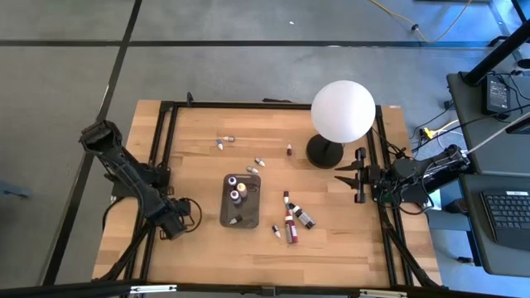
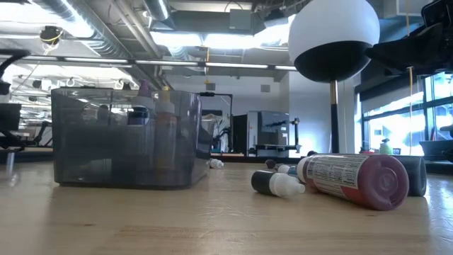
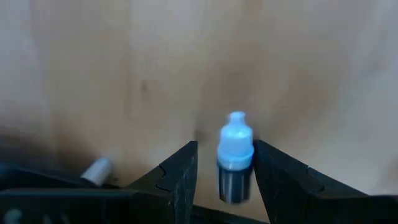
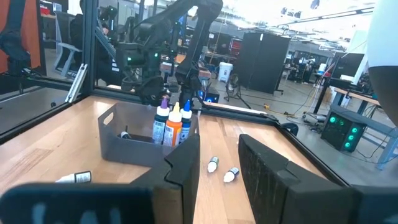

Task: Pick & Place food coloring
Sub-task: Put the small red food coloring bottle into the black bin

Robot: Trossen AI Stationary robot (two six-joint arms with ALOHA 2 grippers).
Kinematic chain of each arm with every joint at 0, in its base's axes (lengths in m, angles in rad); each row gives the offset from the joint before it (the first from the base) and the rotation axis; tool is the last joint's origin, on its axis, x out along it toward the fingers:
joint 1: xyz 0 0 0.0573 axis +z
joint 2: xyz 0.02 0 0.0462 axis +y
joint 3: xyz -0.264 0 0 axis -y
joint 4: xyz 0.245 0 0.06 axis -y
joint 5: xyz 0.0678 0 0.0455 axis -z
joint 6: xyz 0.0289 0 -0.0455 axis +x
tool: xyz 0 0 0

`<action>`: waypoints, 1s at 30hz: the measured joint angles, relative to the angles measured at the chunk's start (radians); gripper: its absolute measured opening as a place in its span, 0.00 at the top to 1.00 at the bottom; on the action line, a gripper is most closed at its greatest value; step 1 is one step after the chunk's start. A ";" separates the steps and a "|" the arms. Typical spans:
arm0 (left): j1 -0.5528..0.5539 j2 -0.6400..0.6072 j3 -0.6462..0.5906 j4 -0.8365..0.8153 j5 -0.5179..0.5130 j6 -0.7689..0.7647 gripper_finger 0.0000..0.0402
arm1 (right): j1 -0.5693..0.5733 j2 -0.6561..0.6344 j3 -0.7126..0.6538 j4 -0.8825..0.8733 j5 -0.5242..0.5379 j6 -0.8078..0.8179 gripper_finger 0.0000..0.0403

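My left gripper (image 1: 176, 228) is near the table's left rail, part open around a small dark food coloring bottle with a pale blue cap (image 3: 235, 155). Several more bottles stand in the dark grey tray (image 1: 225, 203). Others lie scattered on the wood: a cluster with a red one (image 1: 290, 219) to the tray's right, and small ones (image 1: 220, 143) farther back. My right gripper (image 1: 339, 176) hovers open at the table's right side beside the lamp, its fingers (image 4: 186, 162) pointing toward the tray (image 4: 124, 146). My left gripper (image 3: 225, 144) has the bottle's dark body (image 3: 235, 183) between its two fingers. The capped end (image 3: 236, 134) sticks out past the fingertips, along the fingers. The gripper points down at the wood. Whether the bottle is off the table, I cannot tell.
A big white globe lamp (image 1: 342, 110) on a black base stands at the far right of the table, close to my right gripper. A black frame (image 1: 166, 165) runs along the table's edges. Bare wood lies between the tray and the left rail.
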 joint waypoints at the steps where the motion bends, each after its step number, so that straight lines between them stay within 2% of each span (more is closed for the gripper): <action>1: -0.003 -0.001 -0.004 0.004 -0.001 -0.004 0.63 | 0.000 0.000 0.000 0.000 0.000 0.002 0.72; 13: -0.011 -0.003 -0.020 0.029 -0.006 -0.093 0.63 | 0.000 0.000 0.000 0.000 0.000 0.003 0.72; 30: -0.011 -0.001 -0.022 0.035 -0.006 -0.093 0.64 | 0.000 0.000 0.000 -0.001 0.000 0.000 0.72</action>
